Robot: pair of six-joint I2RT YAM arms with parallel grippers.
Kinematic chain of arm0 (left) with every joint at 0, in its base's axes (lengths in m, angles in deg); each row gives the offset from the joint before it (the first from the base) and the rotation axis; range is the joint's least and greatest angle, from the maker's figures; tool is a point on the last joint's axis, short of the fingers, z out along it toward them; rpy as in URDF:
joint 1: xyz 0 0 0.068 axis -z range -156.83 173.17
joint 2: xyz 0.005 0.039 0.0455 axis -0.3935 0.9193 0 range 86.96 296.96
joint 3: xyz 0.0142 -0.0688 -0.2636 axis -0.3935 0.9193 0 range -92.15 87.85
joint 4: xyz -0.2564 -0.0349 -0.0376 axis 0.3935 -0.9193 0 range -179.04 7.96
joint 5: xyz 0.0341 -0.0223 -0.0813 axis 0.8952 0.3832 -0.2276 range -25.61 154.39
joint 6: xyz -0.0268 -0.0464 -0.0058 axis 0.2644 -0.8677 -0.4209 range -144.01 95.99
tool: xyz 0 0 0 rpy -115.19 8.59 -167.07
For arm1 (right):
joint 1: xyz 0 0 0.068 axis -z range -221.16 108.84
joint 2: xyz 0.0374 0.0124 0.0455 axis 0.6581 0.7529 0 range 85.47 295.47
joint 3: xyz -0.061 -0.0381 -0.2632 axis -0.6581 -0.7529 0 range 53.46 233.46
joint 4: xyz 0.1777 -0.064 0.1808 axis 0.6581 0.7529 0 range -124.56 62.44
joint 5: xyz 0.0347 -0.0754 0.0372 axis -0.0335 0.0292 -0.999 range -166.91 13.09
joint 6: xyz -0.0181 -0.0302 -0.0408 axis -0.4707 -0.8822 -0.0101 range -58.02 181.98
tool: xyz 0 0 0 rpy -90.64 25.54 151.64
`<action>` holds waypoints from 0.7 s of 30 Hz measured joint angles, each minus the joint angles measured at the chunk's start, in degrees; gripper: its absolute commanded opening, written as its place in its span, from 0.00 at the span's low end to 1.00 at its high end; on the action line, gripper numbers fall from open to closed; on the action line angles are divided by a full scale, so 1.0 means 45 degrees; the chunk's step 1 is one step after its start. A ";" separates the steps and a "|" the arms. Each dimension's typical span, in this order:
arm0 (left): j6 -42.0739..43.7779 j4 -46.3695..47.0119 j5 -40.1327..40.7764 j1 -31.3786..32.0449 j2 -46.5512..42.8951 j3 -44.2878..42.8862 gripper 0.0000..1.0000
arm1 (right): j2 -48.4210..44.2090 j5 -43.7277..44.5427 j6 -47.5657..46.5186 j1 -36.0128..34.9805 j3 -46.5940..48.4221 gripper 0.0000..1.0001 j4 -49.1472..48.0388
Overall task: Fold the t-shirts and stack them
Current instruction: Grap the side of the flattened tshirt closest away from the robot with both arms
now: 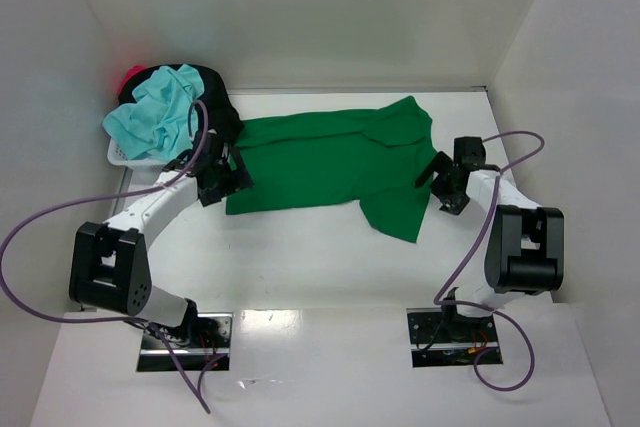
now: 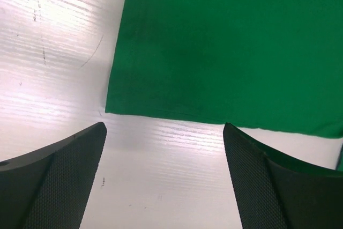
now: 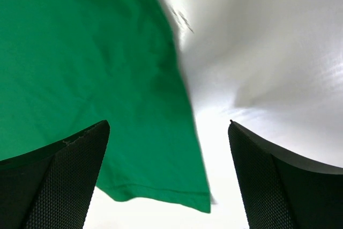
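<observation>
A white table (image 1: 300,267) with a faintly streaked, lightly scratched top carries everything, boxed in by plain white walls (image 1: 330,7).

A bright green t-shirt of soft matte cloth (image 1: 320,162) lies spread lengthwise across the middle of the table. It is mostly flat, with a few shallow creases. Its straight stitched hem is at the left end, and a sleeve juts out on the near side at its right end.

Just beyond the green shirt's left end sits a heap of crumpled cloth: a light turquoise t-shirt (image 1: 160,112) bunched on top, a black t-shirt (image 1: 215,97) under and behind it, and a sliver of red-pink t-shirt (image 1: 128,77) at the far left. The heap rests in a small white basket (image 1: 118,155), of which only the rim shows.

The white-and-black left arm (image 1: 150,205) reaches out low and bent toward the green shirt's near-left corner. The left gripper (image 2: 163,132) has its dark, finely dimpled fingers (image 2: 69,175) spread wide and holds nothing. It hangs over bare table just short of the hem corner.

The right arm (image 1: 510,237) folds back on itself beside the green shirt's right end. The right gripper (image 3: 169,127) is likewise spread and empty, and its textured fingers (image 3: 64,175) straddle the sleeve's outer edge from above.
</observation>
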 measured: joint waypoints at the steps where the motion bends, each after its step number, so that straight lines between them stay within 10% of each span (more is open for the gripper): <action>1: -0.0117 0.0102 0.0044 -0.0024 -0.0049 0.0131 0.96 | 0.0000 0.0000 0.0049 0.0000 -0.0165 0.94 0.0010; 21: -0.1025 0.1370 0.0335 -0.0792 0.0695 0.1311 0.90 | 0.0704 -0.0636 0.0617 -0.0432 -0.0831 0.49 -0.0714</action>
